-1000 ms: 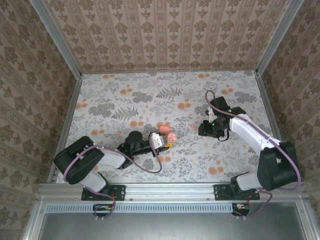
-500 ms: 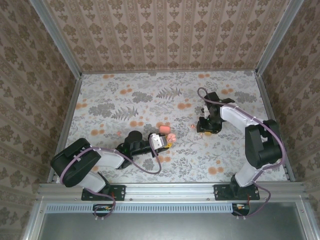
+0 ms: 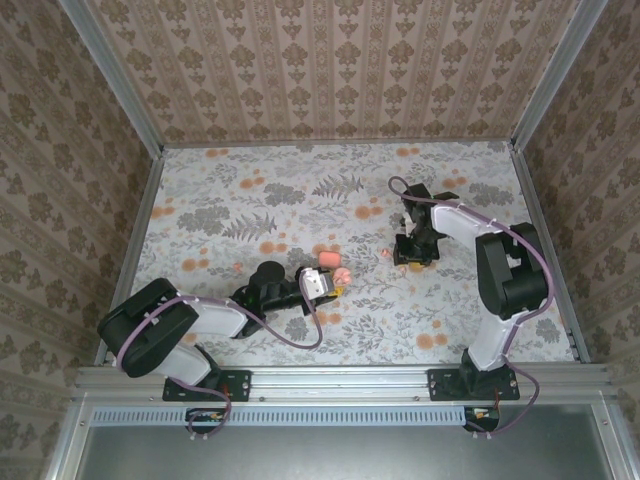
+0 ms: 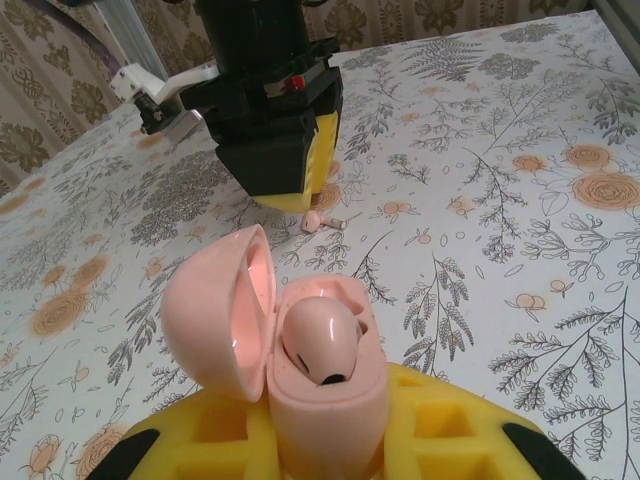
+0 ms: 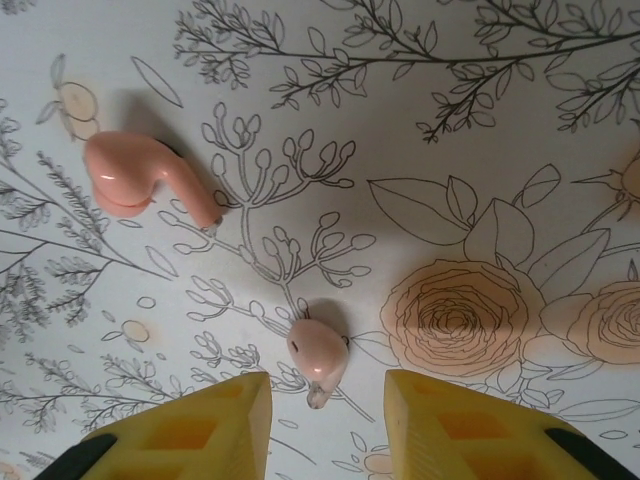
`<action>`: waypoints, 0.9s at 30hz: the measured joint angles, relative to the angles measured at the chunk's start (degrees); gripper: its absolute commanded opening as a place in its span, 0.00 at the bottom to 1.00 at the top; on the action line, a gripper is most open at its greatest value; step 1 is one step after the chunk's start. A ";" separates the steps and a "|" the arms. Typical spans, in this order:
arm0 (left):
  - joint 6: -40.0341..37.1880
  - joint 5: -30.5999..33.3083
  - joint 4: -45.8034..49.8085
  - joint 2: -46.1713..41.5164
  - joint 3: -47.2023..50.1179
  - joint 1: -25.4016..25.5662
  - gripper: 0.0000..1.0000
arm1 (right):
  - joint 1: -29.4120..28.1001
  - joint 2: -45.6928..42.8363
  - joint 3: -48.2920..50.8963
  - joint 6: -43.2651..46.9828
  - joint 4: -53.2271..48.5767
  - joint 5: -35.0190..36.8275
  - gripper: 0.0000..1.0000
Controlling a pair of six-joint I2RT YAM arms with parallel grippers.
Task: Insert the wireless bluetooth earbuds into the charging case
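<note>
The coral-pink charging case (image 4: pixel 325 415) stands upright with my left gripper (image 4: pixel 330 435) shut on it, its yellow fingers (image 4: pixel 455 430) on either side. The lid (image 4: pixel 215 310) hangs open to the left, and one earbud (image 4: pixel 320 340) sits in the case. In the top view the case (image 3: pixel 332 266) is near the table's middle. My right gripper (image 5: pixel 328 400) points down at the table, open, with a second earbud (image 5: pixel 318 358) lying between its fingertips, untouched. Another earbud (image 5: pixel 140 175) with a stem lies up and to the left of it.
The floral tablecloth (image 3: pixel 300 200) covers the table, with patterned walls on three sides. The right gripper (image 3: pixel 410 256) is a short way right of the case, with a pink speck of an earbud (image 3: pixel 386 254) between them.
The right arm folded in, its elbow swinging up and left, and its gripper shifted slightly left over the earbuds. The left arm and case stayed still.
</note>
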State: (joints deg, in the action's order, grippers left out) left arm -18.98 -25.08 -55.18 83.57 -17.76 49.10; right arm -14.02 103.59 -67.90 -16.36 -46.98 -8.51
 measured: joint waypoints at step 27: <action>-0.02 0.42 1.29 0.00 -0.87 0.00 0.11 | -3.02 5.27 -2.67 1.33 -2.78 2.51 0.29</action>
State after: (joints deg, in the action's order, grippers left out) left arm -19.00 -24.67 -53.89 83.57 -18.63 49.10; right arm -17.04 108.86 -70.57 -15.03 -49.76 -6.00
